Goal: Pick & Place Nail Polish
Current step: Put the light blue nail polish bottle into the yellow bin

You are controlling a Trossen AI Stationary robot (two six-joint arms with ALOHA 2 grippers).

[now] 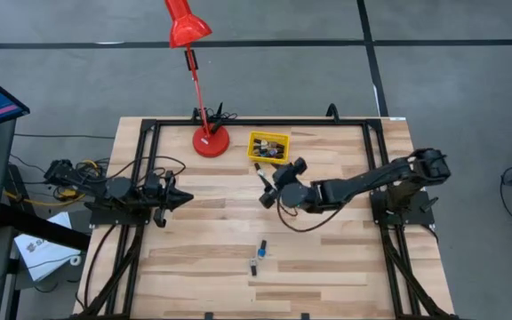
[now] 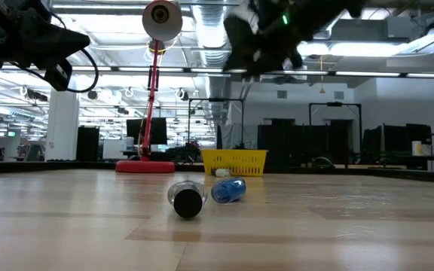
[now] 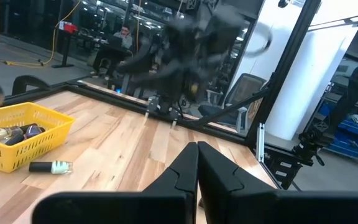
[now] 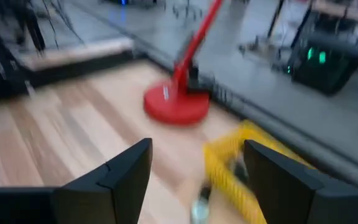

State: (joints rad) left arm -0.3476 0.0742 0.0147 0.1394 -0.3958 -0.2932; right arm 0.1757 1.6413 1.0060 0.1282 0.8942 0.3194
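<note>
From the high view, we record the right gripper [image 1: 272,184] reaching toward the table's middle, close to the yellow bin [image 1: 268,147] that sits beside the red lamp base [image 1: 210,140]. A bottle on its side [image 1: 257,165] rests on the wood just by the bin's near corner, and bottles lie inside the bin. Two more nail polish bottles [image 1: 258,256] lie well apart from these, toward the front edge. The left gripper [image 1: 181,198] waits over the left side of the table.

In the low view, we note a blue bottle [image 2: 228,190] and a dark-capped bottle [image 2: 186,199], both on their sides and just beside each other, with the bin [image 2: 234,160] far behind them and the right arm overhead.

In the left wrist view, we find the left fingers [image 3: 182,171] pressed together with nothing between them. The bin [image 3: 17,140] holds several bottles, and a pale green bottle [image 3: 51,167] lies on the table just outside it.

In the right wrist view, we find the right fingers [image 4: 126,168] spread wide and empty, above the wood near the bin [image 4: 232,168] and the lamp base [image 4: 176,107].
</note>
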